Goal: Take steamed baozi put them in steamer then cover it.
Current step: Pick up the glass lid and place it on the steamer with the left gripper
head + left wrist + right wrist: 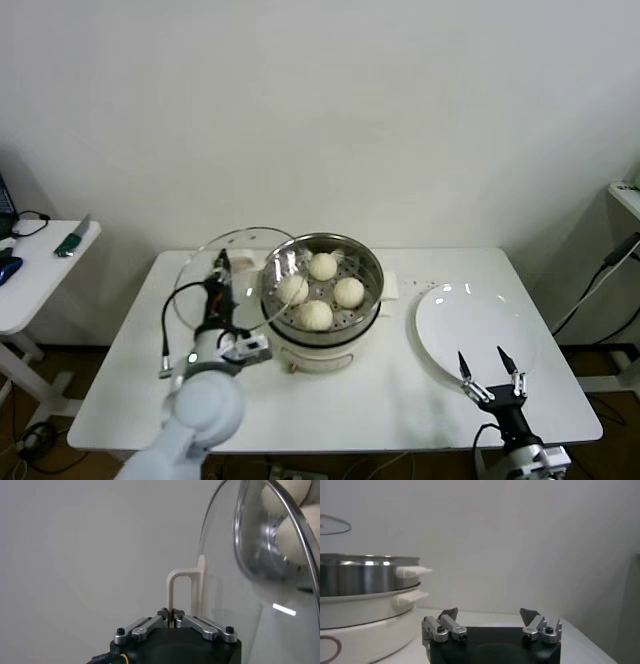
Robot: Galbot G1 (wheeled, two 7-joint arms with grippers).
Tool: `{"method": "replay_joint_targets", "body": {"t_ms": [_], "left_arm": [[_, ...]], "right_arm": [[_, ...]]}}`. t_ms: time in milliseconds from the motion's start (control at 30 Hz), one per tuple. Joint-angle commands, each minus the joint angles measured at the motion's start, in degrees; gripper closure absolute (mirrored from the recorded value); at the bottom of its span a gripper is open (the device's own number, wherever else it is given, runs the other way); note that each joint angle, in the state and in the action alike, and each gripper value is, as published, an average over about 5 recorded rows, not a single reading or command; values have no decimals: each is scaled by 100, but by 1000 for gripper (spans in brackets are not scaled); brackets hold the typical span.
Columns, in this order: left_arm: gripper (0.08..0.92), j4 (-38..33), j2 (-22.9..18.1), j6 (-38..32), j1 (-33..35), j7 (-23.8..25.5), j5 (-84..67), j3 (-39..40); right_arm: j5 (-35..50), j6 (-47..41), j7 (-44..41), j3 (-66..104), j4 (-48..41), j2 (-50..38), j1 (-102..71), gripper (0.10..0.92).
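Observation:
Four white baozi (316,285) lie in the shiny steel steamer (366,262), which sits on its cream pot base (330,350) at the table's middle. My left gripper (221,268) is shut on the cream handle (184,592) of the clear glass cover (205,285). It holds the cover roughly level just left of the steamer, its rim overlapping the steamer's left side. The cover's glass (260,580) fills one side of the left wrist view. My right gripper (489,372) is open and empty at the front right, beside the plate. The steamer (365,574) shows in the right wrist view.
A flat white plate (475,330) lies right of the steamer. A side table (40,265) with small items stands at the far left. A black cable (168,330) loops by my left arm. The table's front edge (330,440) is close.

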Motion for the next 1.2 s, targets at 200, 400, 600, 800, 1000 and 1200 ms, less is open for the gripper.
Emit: {"method": "replay_joint_targets", "body": {"t_ms": [200,400,600,800,1000,1200], "left_arm": [[865,1025,-1969,257,-555,370,1620,1143],[865,1529,-2280,268,-802,286,1676,1275],[865,1921,-2363,258,-1028,148,1625,1296],[865,2153,-2300,210,-1140,31,1660,1292],[865,2268,-2210,172,-1144,-48,1697,1262],[865,2287,-2115,147,-1077,-3,1766,1253]], "right_arm": [[142,82,-61,-3,-75,-117,-13,203],[238,172,-63,39,-141,-186,-52,203],[296,208,-61,88,-155,-199,-70,203],[306,239,-57,110,-167,-173,-84,203],[306,254,-59,135,-174,-150,-97,203],[308,253,-61,155,-171,-148,-92,203]]}}
